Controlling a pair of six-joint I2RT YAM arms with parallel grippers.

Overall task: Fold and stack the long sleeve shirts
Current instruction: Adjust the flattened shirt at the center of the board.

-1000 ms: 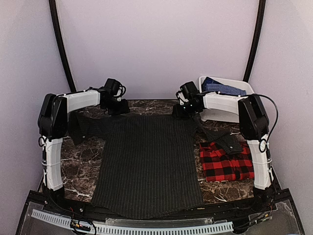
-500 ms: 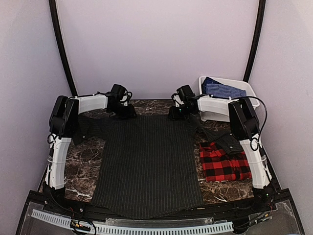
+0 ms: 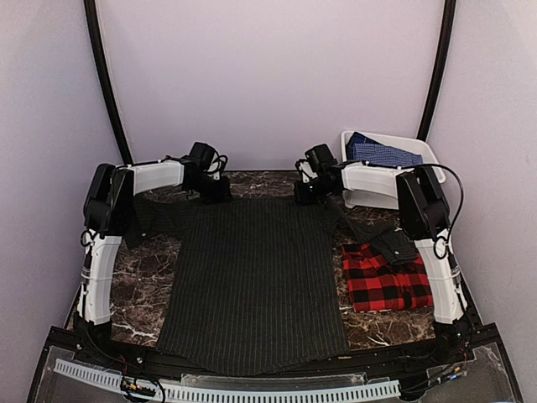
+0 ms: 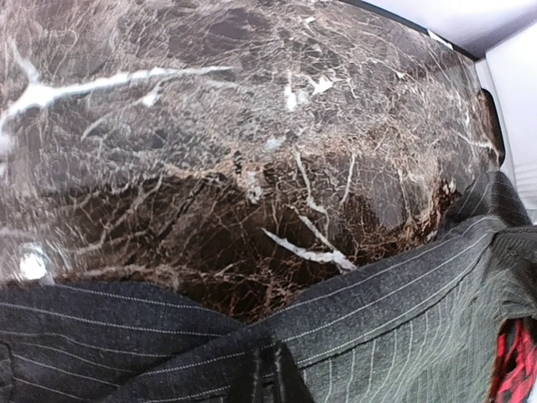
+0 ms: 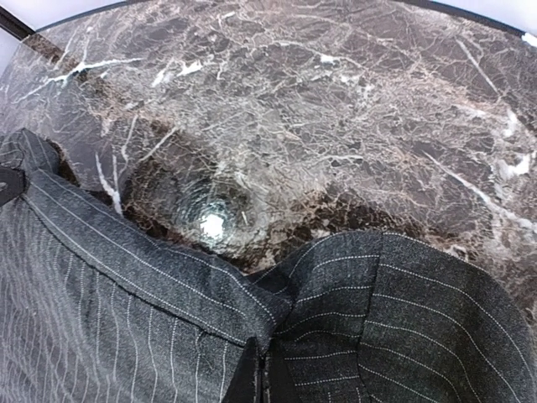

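Lying flat on the table (image 3: 143, 277), the pinstriped shirt (image 3: 256, 277) is staying spread as before, with the plaid shirt (image 3: 386, 281) folded flat just beside its right edge. The left gripper (image 3: 220, 191) and right gripper (image 3: 306, 193) are reaching low over the pinstriped shirt's far edge, having drawn inward since a second ago, and their jaws, gaping earlier, are now clenching that shirt's far corners.

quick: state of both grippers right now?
left gripper: closed, fingers pinching the pinstripe shirt at its far edge.
right gripper: closed, pinching the same shirt's far edge.
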